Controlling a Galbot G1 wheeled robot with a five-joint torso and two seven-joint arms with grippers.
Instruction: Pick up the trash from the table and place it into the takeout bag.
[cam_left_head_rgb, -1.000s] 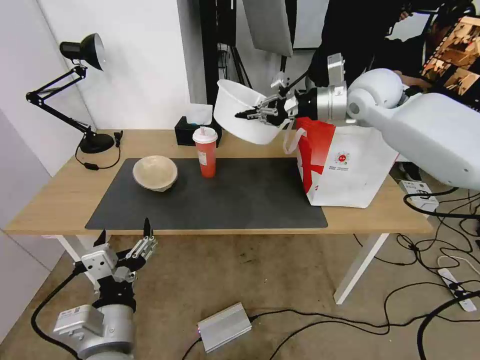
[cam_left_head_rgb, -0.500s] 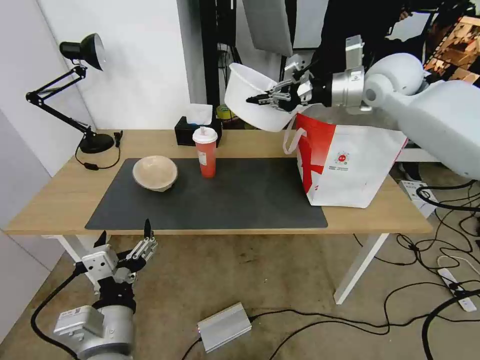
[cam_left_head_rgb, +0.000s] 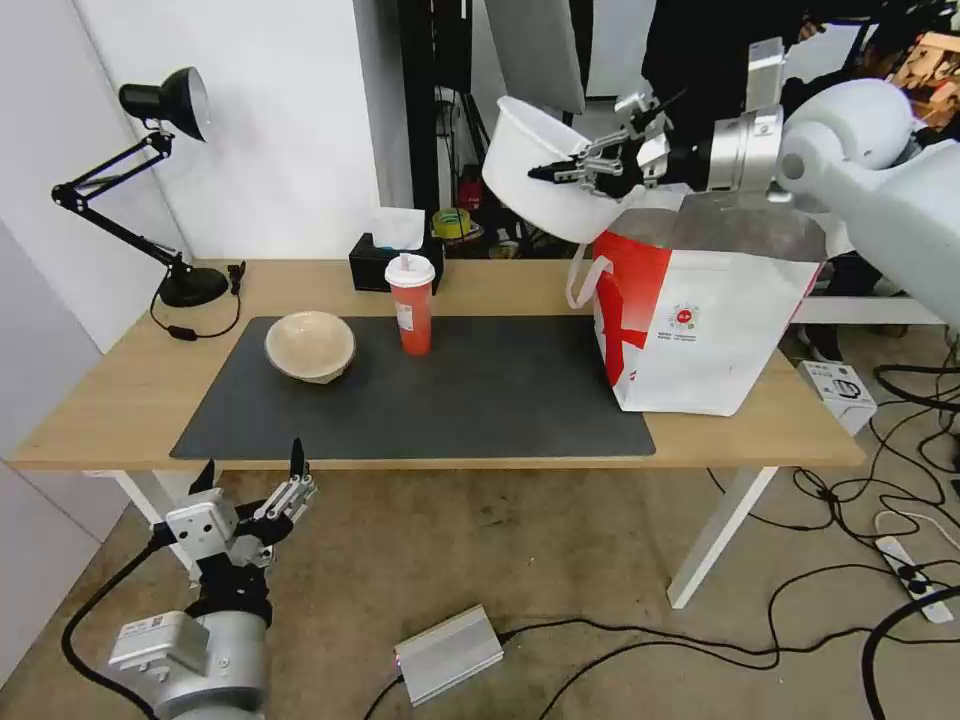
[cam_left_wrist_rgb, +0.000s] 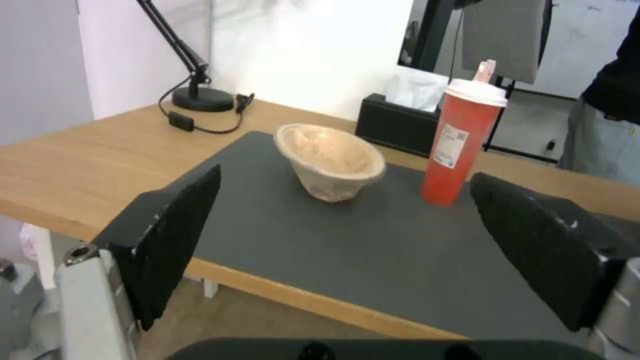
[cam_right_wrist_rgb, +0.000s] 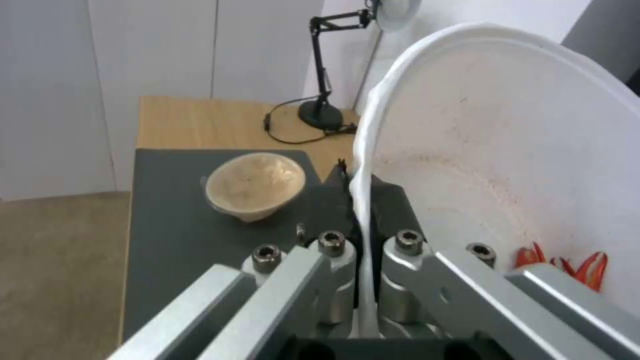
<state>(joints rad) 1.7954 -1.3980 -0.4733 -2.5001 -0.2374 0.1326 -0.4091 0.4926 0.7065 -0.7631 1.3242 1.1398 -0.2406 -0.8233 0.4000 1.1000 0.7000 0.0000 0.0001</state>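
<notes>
My right gripper (cam_left_head_rgb: 560, 170) is shut on the rim of the big white plastic bowl (cam_left_head_rgb: 540, 170), holding it tilted in the air just above the left edge of the takeout bag (cam_left_head_rgb: 700, 330). The right wrist view shows the bowl (cam_right_wrist_rgb: 520, 165) with red crayfish scraps (cam_right_wrist_rgb: 567, 265) at its bottom, its rim pinched between the fingers (cam_right_wrist_rgb: 400, 215). On the dark mat stand the red lidded cup (cam_left_head_rgb: 412, 303) and the beige paper bowl (cam_left_head_rgb: 310, 346). My left gripper (cam_left_head_rgb: 250, 470) is held open in front of the table's front edge, above table height, facing the beige bowl (cam_left_wrist_rgb: 330, 160) and the cup (cam_left_wrist_rgb: 463, 140).
A black desk lamp (cam_left_head_rgb: 165, 180) stands at the table's back left, a black tissue box (cam_left_head_rgb: 385, 260) behind the cup. Cables and a grey power brick (cam_left_head_rgb: 448, 652) lie on the floor. A person in dark clothes stands behind the bag.
My right gripper has carried the white bowl up and to the right, from left of the bag's handle to above the bag's left edge. The left arm has stayed still.
</notes>
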